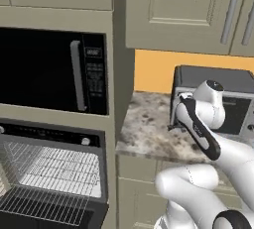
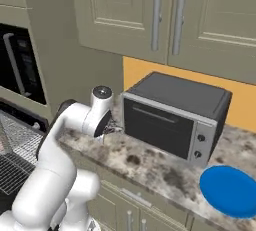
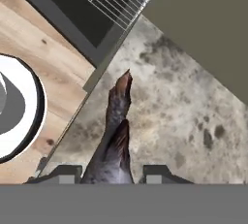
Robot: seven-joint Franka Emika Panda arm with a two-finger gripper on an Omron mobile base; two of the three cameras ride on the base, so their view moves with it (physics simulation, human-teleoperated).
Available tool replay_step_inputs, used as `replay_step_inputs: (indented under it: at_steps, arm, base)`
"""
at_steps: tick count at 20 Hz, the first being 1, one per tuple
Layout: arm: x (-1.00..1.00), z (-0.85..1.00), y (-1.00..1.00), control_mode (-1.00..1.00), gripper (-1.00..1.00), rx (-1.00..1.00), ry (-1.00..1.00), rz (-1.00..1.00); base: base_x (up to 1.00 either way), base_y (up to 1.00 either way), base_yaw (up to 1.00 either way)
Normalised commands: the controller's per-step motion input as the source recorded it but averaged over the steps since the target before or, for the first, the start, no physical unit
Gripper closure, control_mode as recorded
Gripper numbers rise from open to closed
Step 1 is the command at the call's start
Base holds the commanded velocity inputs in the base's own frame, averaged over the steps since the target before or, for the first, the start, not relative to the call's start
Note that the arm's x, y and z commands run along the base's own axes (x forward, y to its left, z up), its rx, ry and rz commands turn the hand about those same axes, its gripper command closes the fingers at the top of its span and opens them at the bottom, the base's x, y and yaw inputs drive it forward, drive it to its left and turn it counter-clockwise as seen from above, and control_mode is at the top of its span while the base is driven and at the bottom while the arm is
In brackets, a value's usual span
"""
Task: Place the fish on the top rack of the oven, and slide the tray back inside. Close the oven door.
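Two-finger gripper pinches dark brownish-grey fish between its fingertips — fish tail points away from hand, over speckled stone countertop. Built-in black-fronted oven in olive-grey cabinetry stands open; silver wire-grid top rack pulled out over lowered flat black oven door. Dark grey countertop toaster oven just beside hand; blue round plate at counter's right end.

Your gripper, closed on the fish, hangs over bare counter. The toaster oven stands just beside it and blocks that side. Cabinets close off the space above. Toward the oven, the door lies open and the rack is pulled out, bare.
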Motion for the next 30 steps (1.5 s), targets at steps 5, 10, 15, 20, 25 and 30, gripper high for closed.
replay_step_inputs:
  at_steps: [5,10,15,20,25,30]
  arm:
    - [0.0,0.0,0.0,1.0,1.0,0.0,0.0,0.0]
    - [0.0,0.0,0.0,1.0,1.0,0.0,0.0,0.0]
    - [0.0,0.0,0.0,1.0,1.0,0.0,0.0,0.0]
    - [0.0,0.0,0.0,1.0,1.0,0.0,0.0,0.0]
    - [0.0,0.0,0.0,1.0,1.0,0.0,0.0,0.0]
    - [0.0,0.0,0.0,1.0,1.0,0.0,0.0,0.0]
  base:
    - [-0.41,0.57,0.62]
    - [-0.29,0.43,0.61]
    - [-0.03,0.29,0.59]
    - [0.16,0.15,0.53]
    - [0.24,-0.09,0.35]
    - [0.43,-0.17,0.15]
